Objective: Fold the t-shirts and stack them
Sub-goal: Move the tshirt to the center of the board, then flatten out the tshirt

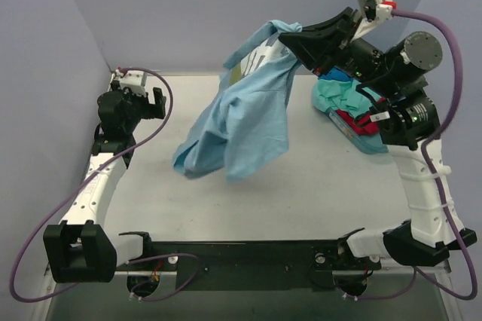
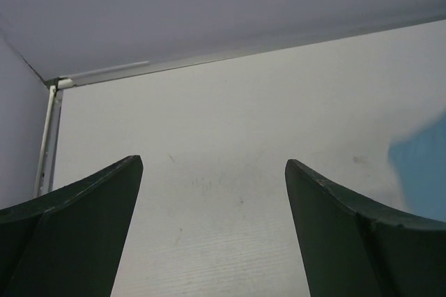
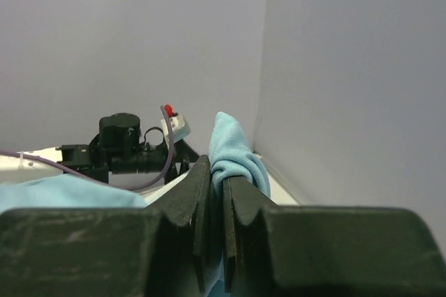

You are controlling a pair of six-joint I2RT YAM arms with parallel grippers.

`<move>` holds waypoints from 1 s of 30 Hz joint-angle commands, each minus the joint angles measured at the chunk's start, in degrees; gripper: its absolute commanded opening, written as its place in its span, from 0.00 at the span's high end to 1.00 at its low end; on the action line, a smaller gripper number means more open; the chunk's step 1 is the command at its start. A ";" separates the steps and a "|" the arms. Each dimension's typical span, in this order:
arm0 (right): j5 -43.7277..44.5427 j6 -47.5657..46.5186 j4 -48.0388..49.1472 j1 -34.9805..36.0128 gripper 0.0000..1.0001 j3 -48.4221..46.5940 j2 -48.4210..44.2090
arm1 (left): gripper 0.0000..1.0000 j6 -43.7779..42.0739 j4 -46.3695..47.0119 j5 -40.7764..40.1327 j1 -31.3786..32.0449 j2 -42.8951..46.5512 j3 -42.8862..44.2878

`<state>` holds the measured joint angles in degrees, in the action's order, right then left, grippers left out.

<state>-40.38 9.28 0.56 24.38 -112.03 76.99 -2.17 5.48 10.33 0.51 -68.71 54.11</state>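
- Soft, even light, fairly bright; no glare or hard shadows.
- Top view sharp.
- Wrist views: close fingers (image 2: 77, 234) dark, underlit, slightly soft-edged.

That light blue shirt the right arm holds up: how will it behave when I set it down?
Probably very floppy: the light blue t-shirt hangs in loose folds from one pinched bunch. Likely light, since the right gripper carries it on closed jaws alone. It will probably crumple, not spread, on the table.
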 commanded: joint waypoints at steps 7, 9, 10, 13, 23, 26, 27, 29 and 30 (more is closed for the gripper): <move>1.34 8.30 -5.73 -0.47 1.00 9.02 20.35 | 0.05 -10.30 4.55 -3.48 -0.25 1.03 1.71; 6.34 7.51 -8.97 -1.17 0.98 7.71 27.12 | 0.07 -13.46 4.02 -0.42 -0.25 0.77 0.92; 8.98 7.51 -10.65 -2.05 0.88 4.92 32.73 | 0.07 -16.52 3.67 1.08 -0.25 0.77 0.13; 21.52 9.44 -24.52 -6.34 0.41 -10.51 45.06 | 0.10 -21.89 -3.94 9.52 0.62 0.68 -0.23; 35.56 0.65 -32.46 -4.35 0.23 12.90 30.26 | 0.14 -40.16 -29.00 24.82 4.76 4.02 -6.20; 32.48 2.58 -32.46 -3.11 0.26 26.30 23.14 | 0.14 -46.85 -36.12 30.26 6.16 4.81 -7.70; 30.90 2.93 -32.46 -1.63 0.28 31.55 22.07 | 0.14 -48.52 -37.45 30.36 6.69 4.64 -8.31; 28.26 2.60 -31.15 2.14 0.30 37.81 19.17 | 0.14 -51.33 -40.01 30.02 7.66 4.37 -9.01; 26.69 1.28 -29.23 6.42 0.30 39.59 17.16 | 0.13 -51.00 -39.32 29.75 7.75 4.37 -9.63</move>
<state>-9.28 12.29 -28.84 23.42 -81.78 96.29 -44.97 -27.09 34.92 7.03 -65.34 45.50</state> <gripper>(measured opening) 0.708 0.863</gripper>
